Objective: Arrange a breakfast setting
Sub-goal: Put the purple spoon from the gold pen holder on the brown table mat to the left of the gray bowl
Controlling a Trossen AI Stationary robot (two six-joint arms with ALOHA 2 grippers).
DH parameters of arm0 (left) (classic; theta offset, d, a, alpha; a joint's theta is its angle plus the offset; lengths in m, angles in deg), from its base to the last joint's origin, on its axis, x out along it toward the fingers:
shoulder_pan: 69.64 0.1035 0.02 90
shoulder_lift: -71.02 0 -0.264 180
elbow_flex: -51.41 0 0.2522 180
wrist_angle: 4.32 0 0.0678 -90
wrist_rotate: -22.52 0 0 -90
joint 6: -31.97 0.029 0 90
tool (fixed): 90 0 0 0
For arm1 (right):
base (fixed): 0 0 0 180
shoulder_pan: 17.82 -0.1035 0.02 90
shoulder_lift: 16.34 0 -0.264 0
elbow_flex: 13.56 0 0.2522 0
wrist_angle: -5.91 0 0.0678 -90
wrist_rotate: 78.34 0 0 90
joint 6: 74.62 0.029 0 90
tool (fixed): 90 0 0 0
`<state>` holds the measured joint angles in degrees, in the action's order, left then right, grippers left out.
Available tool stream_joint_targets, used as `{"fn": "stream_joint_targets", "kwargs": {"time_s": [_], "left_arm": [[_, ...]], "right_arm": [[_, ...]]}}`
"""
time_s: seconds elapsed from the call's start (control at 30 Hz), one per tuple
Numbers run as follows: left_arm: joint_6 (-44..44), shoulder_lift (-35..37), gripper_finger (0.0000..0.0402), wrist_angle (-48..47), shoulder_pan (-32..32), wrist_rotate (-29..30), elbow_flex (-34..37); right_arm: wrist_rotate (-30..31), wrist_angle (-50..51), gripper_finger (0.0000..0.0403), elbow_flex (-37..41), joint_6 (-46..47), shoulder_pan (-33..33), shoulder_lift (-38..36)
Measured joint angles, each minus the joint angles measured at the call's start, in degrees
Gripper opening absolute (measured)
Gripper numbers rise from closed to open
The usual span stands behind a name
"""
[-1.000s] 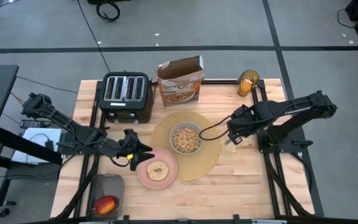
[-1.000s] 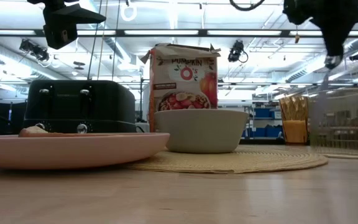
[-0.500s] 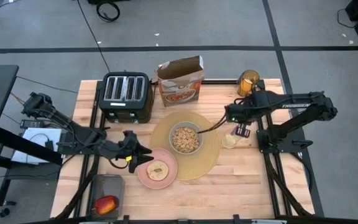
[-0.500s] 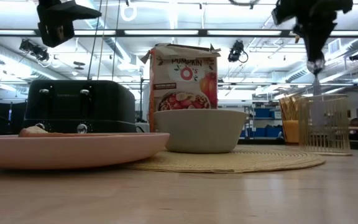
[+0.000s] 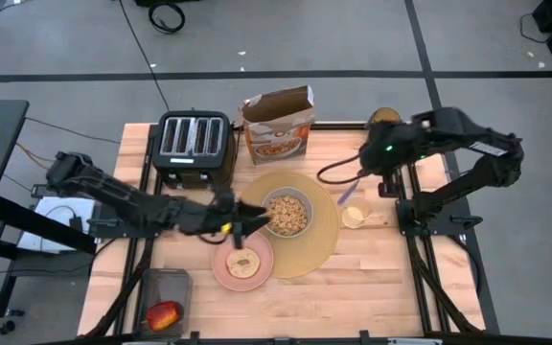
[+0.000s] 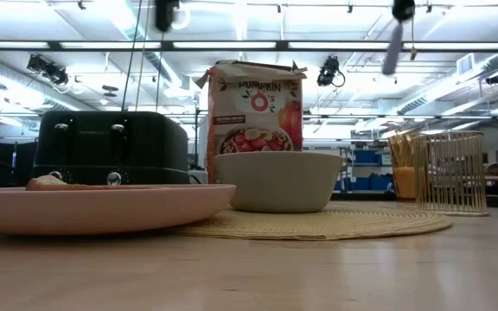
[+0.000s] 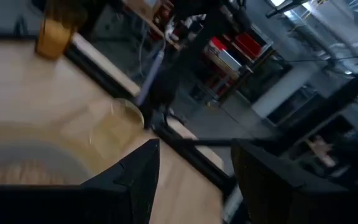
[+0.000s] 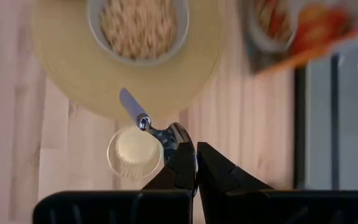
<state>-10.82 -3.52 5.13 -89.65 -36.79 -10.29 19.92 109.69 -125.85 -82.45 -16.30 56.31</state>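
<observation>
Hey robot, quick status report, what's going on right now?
Right gripper shut on spoon, raised above glass. Left gripper open, between plate and bowl. Nothing blocking.

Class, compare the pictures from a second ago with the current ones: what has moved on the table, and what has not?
The right tool, shut on the spoon, rose and swung away from the glass toward the table's far edge. The left tool reached forward over the pink plate toward the bowl. Placemat, bread, apple, toaster and cereal box stayed put.
</observation>
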Motion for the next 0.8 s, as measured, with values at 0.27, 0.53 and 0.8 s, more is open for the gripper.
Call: {"fn": "stream_joint_targets", "kwargs": {"time_s": [0.27,0.53,0.8], "left_arm": [[4.1,-13.9,0.0204,-7.5,8.5,-6.4,-19.1],[10.0,-23.7,0.0204,-8.1,10.6,-17.4,-29.0],[7.0,-24.3,0.0204,-6.1,12.0,-26.0,-30.0]], "right_arm": [[-6.0,-2.8,0.001,-5.3,-9.1,-2.2,0.3],[-6.4,-13.8,0.001,-2.7,-11.2,-9.4,0.4],[-9.6,-24.3,0.001,3.2,-19.9,-15.8,0.9]]}}
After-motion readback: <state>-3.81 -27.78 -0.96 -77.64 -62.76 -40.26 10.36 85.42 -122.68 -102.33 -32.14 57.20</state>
